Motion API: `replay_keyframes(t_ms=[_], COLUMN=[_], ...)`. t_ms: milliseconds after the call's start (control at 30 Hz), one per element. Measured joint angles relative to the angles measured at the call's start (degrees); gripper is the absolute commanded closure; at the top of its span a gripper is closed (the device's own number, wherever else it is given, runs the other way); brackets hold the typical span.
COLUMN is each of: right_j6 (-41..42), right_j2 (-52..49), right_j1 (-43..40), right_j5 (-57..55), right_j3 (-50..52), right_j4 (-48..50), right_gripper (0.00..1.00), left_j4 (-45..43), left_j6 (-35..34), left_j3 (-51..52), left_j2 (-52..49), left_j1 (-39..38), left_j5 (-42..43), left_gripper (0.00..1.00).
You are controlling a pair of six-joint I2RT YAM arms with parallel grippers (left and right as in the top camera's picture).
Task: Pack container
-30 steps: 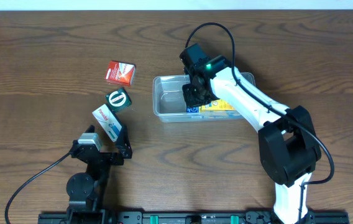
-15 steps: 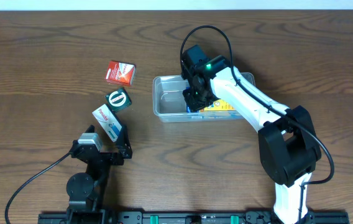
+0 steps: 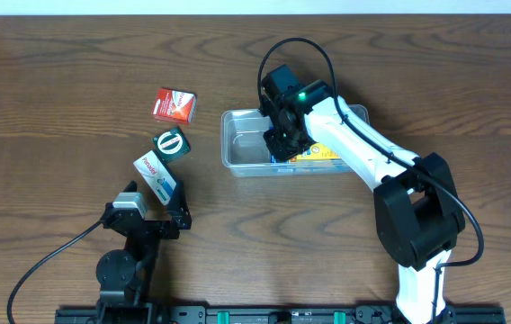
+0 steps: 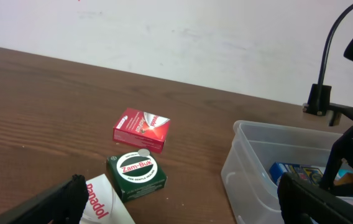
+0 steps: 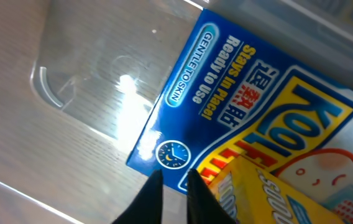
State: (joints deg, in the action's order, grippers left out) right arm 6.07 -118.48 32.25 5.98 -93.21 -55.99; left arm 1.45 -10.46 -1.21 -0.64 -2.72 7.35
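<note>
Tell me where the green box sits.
In the overhead view the green box lies left of the clear container, between the red box and the white box.

Dark wood table (image 3: 58, 108) carries red box (image 3: 174, 104), green Zam-Buk box (image 3: 170, 144), white box (image 3: 155, 175), clear container (image 3: 227, 135)

container (image 3: 242, 142) clear | pack (image 5: 226, 93) blue-yellow | red box (image 3: 174, 104) | green box (image 3: 171, 144) | table (image 3: 58, 72) brown woodgrain
</note>
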Motion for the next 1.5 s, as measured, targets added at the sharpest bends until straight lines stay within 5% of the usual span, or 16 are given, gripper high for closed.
replay_keyframes(t_ms=[333,767,1133,1500], right_j6=[0.3,1.6,4.5,5.5], right_j2=[0.0,0.0,0.0,0.0], right_j1=[-0.1,-12.9,-34.2,-42.0], right_j5=[1.1,0.9,-5.6,-5.6], right_j3=[-10.0,-27.2,-28.0,-28.0], right_j4=[-4.0,-15.4,-19.5,-20.1], right_gripper=[0.6,0.01,0.01,0.01], left_j4=[0.0,0.0,0.0,0.0], left_j6=[0.0,0.0,0.0,0.0], left_j3=[0.0,0.0,0.0,0.0], left_j2=[0.0,0.0,0.0,0.0], left_j1=[0.0,0.0,0.0,0.0], left_j5=[0.0,0.0,0.0,0.0], left_gripper=[0.02,0.02,0.02,0.02])
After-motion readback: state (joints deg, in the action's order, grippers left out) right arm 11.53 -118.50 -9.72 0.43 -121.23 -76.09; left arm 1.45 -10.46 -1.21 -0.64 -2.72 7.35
